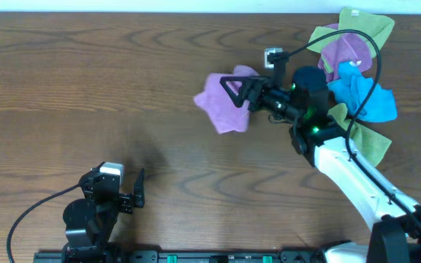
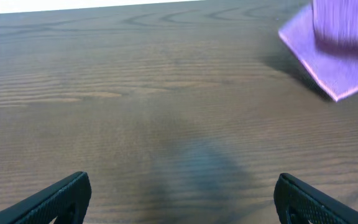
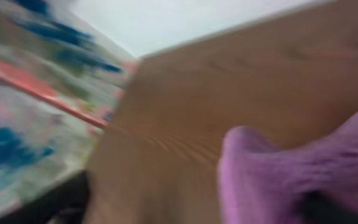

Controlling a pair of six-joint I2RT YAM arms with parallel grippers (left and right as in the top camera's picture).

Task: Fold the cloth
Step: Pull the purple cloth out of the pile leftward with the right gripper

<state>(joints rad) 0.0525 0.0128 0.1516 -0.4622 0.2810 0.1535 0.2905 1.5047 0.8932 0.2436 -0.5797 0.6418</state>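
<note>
Right claw sits over the right edge of the purple cloth, just above centre in the overhead view. Its dark fingers overlap the fabric there. They are open, not pinched on the cloth. My right wrist view is smeared: the purple cloth fills the lower right, with a dark shape at the bottom edge that I cannot identify, and the desk is behind it.

Left claw is at the lower left of the overhead view, well apart from the cloth. In the left wrist view the left claw is spread wide with only bare desk between its two fingers. Both fingers are cut off by the bottom edge.

I count two claws and one purple cloth lying alone. That cloth is rumpled, and only a corner of it shows at the upper right of the left wrist view, cropped by the frame.

A pile at the upper right of the overhead view shows four patches: green cloth, another purple one, bright blue, and green again. I cannot tell whether the two green patches are one piece. One black cable loops across the pile, and the right arm covers its left side.
</note>
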